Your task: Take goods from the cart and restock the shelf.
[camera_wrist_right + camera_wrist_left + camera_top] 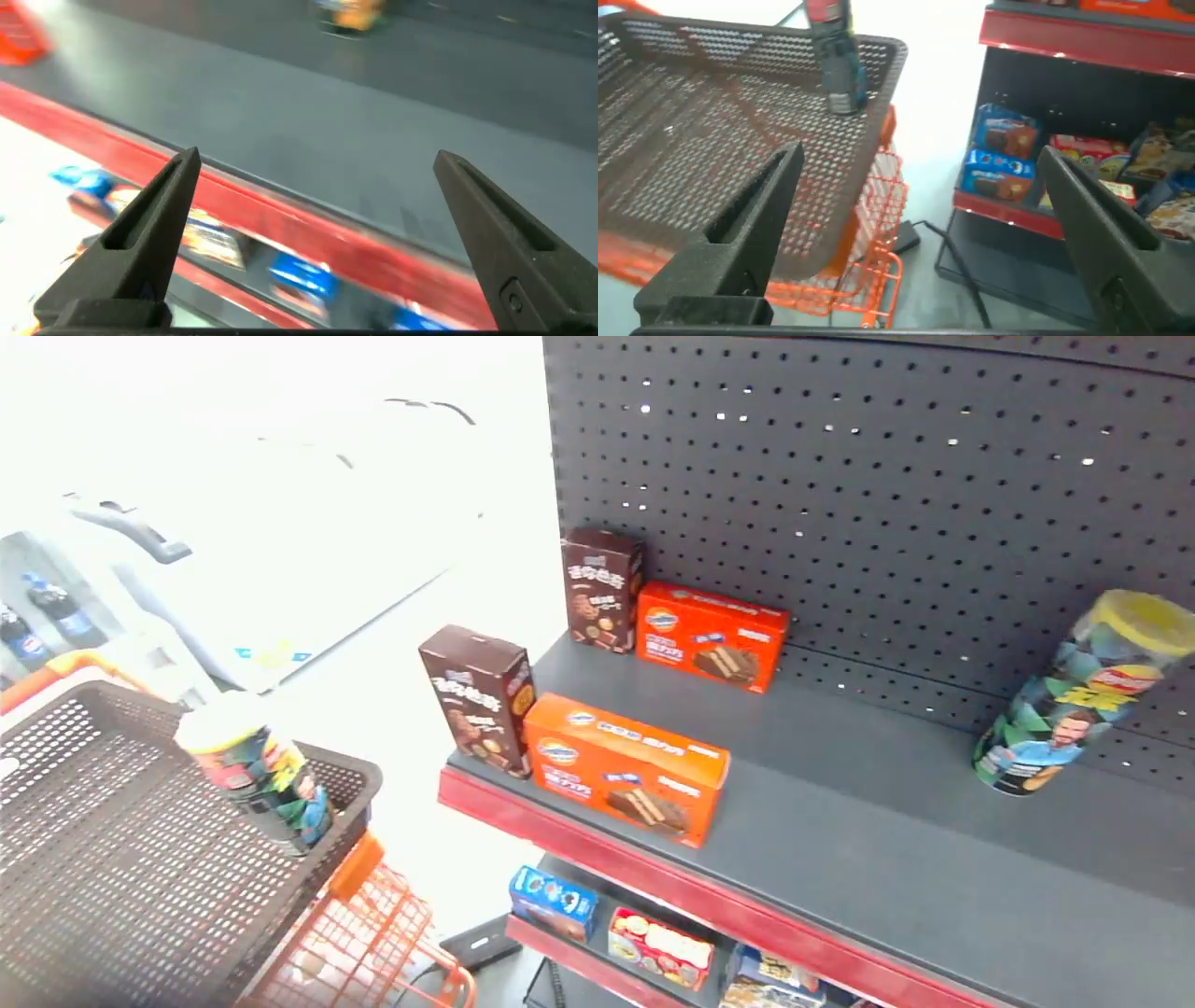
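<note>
The left gripper [920,159] is held wide and empty, presumably so the chip can [836,56] can be taken. The can stands upright well ahead of it, by the rim of the cart's black basket [682,140]. The right gripper [316,159] is likewise spread wide and empty, with the shelf [374,103] just ahead of it, where a second can [1074,695] is already stocked.
</note>
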Robot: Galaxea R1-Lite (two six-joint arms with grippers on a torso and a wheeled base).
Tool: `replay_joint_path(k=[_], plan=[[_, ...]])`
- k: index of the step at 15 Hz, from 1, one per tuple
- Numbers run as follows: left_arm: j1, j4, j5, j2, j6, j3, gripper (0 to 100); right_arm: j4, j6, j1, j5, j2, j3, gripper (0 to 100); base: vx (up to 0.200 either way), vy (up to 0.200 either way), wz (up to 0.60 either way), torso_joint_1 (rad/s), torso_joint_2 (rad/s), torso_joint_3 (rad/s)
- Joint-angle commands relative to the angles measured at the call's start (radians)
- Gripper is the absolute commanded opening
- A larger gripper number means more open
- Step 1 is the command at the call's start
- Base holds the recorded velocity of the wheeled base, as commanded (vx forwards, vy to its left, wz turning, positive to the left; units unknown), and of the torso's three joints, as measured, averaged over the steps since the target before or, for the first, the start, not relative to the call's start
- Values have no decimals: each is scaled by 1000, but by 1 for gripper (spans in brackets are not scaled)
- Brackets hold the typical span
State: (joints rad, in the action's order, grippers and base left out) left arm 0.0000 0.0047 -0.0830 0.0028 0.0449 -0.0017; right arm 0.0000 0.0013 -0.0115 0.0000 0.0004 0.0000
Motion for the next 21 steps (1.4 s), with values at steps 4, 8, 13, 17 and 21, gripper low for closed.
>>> replay_joint_path(k=[4,8,13,17,21], plan=[[0,0,0,2,0,0,100,0,0,1,0,0,0,100,0,0,0,0,0,0],[-2,0,-11,2,21,0,100,0,0,1,0,0,0,100,0,0,0,0,0,0],[5,57,55,232,15,-222,100,0,0,1,0,0,0,100,0,0,0,0,0,0],[8,0,101,565,-82,-282,100,0,0,1,0,0,0,100,0,0,0,0,0,0],[69,-293,85,1020,-151,-380,100,0,0,1,0,0,0,100,0,0,0,0,0,0]])
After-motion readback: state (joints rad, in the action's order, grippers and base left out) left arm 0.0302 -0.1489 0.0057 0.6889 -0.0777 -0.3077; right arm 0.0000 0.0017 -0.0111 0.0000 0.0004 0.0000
